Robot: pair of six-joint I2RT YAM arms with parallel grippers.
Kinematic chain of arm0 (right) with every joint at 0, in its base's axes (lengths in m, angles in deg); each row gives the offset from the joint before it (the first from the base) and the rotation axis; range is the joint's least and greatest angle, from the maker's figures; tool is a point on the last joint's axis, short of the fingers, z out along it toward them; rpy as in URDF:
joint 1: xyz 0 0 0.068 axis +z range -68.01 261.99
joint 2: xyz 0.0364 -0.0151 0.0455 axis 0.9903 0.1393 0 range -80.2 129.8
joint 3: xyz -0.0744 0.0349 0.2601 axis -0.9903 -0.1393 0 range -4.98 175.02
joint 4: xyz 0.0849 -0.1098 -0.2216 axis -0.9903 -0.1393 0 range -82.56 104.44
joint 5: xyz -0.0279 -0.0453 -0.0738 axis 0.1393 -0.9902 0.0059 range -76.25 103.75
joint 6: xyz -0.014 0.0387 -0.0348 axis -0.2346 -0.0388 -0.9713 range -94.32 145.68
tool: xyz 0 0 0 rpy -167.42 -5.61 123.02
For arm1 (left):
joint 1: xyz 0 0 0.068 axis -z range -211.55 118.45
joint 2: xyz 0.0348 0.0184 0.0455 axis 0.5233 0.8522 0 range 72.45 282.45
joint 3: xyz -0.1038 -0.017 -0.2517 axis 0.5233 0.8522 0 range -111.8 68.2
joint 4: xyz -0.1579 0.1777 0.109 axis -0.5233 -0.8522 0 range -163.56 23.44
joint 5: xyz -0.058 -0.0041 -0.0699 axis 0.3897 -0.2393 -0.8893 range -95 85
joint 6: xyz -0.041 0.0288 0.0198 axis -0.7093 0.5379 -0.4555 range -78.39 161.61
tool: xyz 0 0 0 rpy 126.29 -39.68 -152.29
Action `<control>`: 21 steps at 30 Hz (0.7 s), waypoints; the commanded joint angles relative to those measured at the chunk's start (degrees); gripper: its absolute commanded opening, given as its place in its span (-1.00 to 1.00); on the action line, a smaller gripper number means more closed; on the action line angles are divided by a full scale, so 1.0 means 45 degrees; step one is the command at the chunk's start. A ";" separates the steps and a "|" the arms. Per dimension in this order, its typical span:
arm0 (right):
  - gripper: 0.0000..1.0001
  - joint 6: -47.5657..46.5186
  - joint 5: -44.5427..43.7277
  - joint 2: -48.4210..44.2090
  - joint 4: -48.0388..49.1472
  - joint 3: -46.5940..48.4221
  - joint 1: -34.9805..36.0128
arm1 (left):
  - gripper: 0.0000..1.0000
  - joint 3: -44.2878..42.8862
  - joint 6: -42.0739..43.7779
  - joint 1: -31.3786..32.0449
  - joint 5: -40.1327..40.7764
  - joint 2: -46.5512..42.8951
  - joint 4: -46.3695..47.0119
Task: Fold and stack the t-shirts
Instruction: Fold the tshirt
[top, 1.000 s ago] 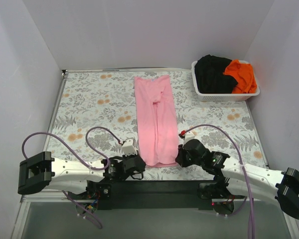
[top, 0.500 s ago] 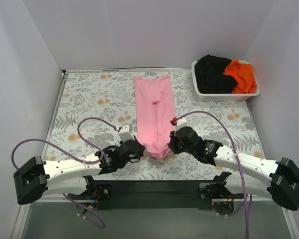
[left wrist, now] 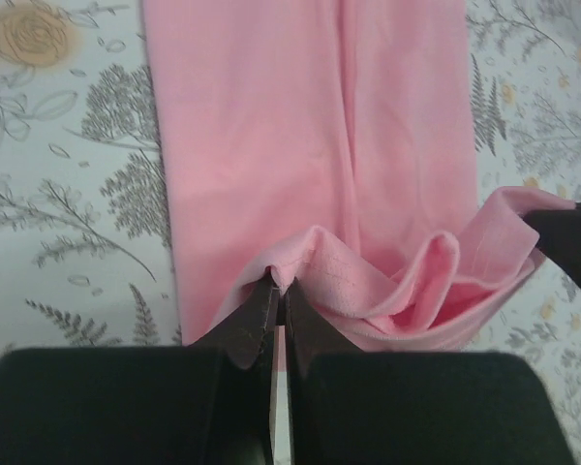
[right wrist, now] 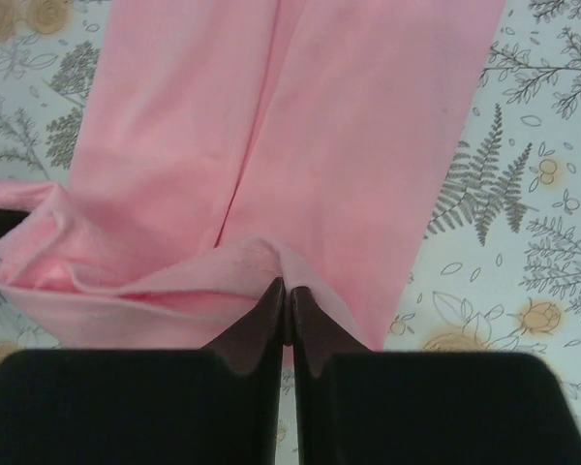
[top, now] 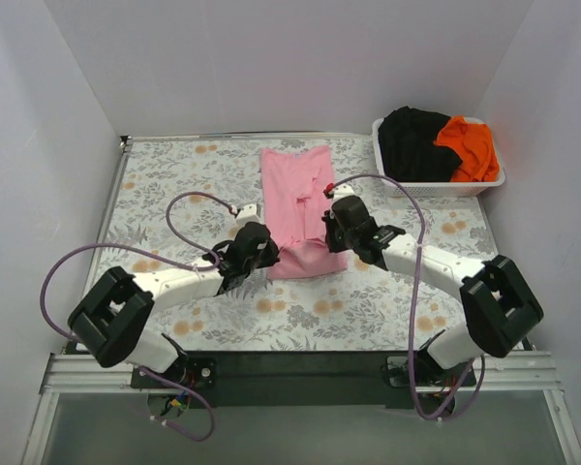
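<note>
Both arms reach out over the middle of the bench (top: 165, 194), each gripping one side of the light pink t-shirt (top: 295, 189). The left jaws are pinched on a ridge of the pink hem. The right jaws are the same, tight on a peak of cloth at the other side. Between the two grips the hem sags in a loose, rumpled loop, raised over the part that lies flat.

The far half of the shirt lies smooth, with its two long edges straight and roughly parallel and its far edge close to the back rim of the bench. And there's room to move: bare flowered cover left of the shirt, a wide strip on the near side, and a gap on the right before the white basket (top: 443, 184). That basket sits in the far right corner by the wall, with the black t-shirt (top: 412, 140) and the orange t-shirt (top: 470, 145) heaped inside, well apart from the pink one. White walls (top: 271, 68) close in the bench on three sides, and purple cables (top: 189, 199) loop off each arm above the cover.

The top camera gives the whole layout, but the arms hide the pinch itself. The left wrist camera shows it plainly: dark fingertips (left wrist: 252, 320) meet on a fold of pink, and the other arm's dark finger (left wrist: 571, 242) shows at the frame's right edge. The right wrist camera adds the long centre crease running away up the flat cloth.
</note>
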 commanded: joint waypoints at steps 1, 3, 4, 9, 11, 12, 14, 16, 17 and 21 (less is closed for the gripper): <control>-0.97 -0.0581 0.0786 0.1147 0.0788 0.1249 -0.0689 | -1.00 -0.1108 0.0858 -0.1012 -0.0967 0.0967 0.0292; -0.97 -0.0738 0.0983 0.1776 0.0769 0.2009 -0.1099 | -1.00 -0.1674 0.0975 -0.1344 -0.1143 0.1633 0.0174; -0.97 -0.0777 0.1313 0.2378 0.0769 0.2265 -0.1217 | -1.00 -0.1793 0.1111 -0.1442 -0.1240 0.1789 0.0212; -0.97 -0.0914 0.1980 0.4118 0.0710 0.3515 -0.1862 | -1.00 -0.2866 0.1483 -0.2358 -0.1806 0.2959 -0.0234; -0.97 -0.0991 0.2117 0.4492 0.0632 0.3965 -0.2056 | -1.00 -0.3297 0.1697 -0.2594 -0.1924 0.3215 -0.0315; -0.97 -0.1011 0.2117 0.4783 0.0593 0.4121 -0.2096 | -1.00 -0.3414 0.1795 -0.2770 -0.2002 0.3429 -0.0353; -0.97 -0.1089 0.2117 0.5039 0.0476 0.4454 -0.2252 | -1.00 -0.3900 0.2048 -0.2907 -0.2236 0.3838 -0.0548; -0.97 -0.1128 0.2156 0.5332 0.0301 0.4746 -0.2350 | -1.00 -0.4311 0.2167 -0.3142 -0.2605 0.4172 -0.0802; -0.97 -0.1148 0.2176 0.5333 0.0223 0.4825 -0.2447 | -1.00 -0.4681 0.2245 -0.3258 -0.2705 0.4521 -0.0919; -0.97 -0.1226 0.2195 0.5139 0.0086 0.5099 -0.2702 | -1.00 -0.5211 0.2363 -0.3611 -0.2998 0.4954 -0.1330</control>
